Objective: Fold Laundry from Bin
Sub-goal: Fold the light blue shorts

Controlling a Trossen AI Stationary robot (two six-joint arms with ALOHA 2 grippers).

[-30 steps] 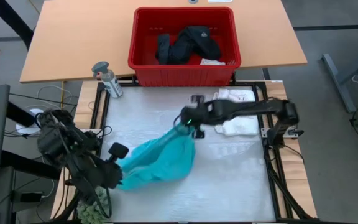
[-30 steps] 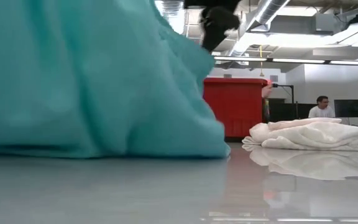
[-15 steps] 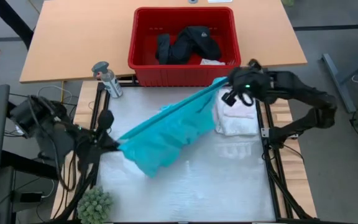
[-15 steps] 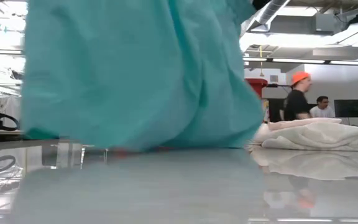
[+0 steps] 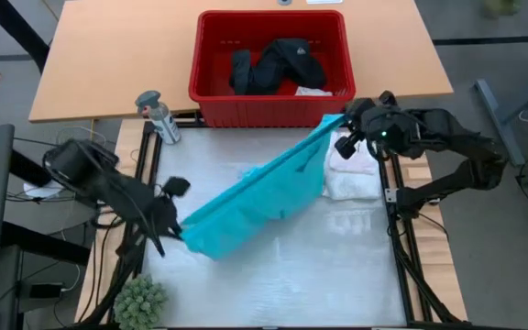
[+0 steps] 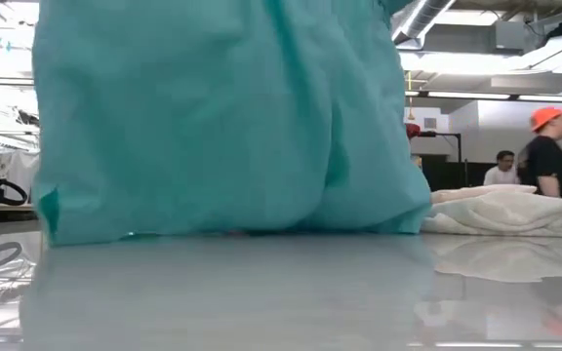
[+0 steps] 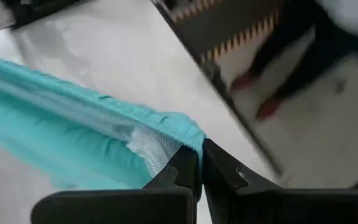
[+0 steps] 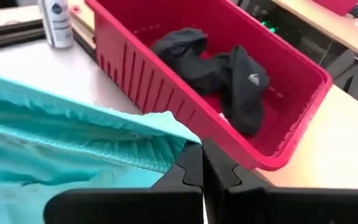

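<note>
The turquoise shorts are stretched in a long band across the table between my two grippers. My left gripper (image 5: 178, 227) is shut on their near-left end, and my right gripper (image 5: 337, 130) is shut on their far-right end. In the low view the shorts hang like a curtain, their lower edge down at the tabletop. The red bin (image 5: 270, 99) stands on the wooden table behind, with black clothing (image 5: 278, 64) inside. A folded white pile (image 5: 351, 174) lies at the table's right. My left gripper pinches a corner of the shorts' upper edge (image 7: 188, 138) between its two fingers, where white mesh lining shows. The fingers slant down from the table's left. The upper edge runs taut toward the other gripper. My right gripper pinches the opposite corner of the upper edge (image 8: 174, 132) between its two fingers, coming in from the table's right, slanting slightly down. The cloth is gathered in small pleats at the fingers. It is held clear above the table, and the rest hangs below.
A spray bottle (image 5: 159, 117) stands at the table's far left corner. A green spiky ball (image 5: 140, 301) lies at the near left. The white pile (image 6: 510, 210) sits under my right gripper's end of the shorts. People move in the room behind.
My right gripper has risen and gone from the table's middle toward the far right corner, rolling as it went, with the shorts' end. The shorts were bunched on the table and are now drawn out taut and lifted. My left gripper has moved slightly up and toward the far edge.
</note>
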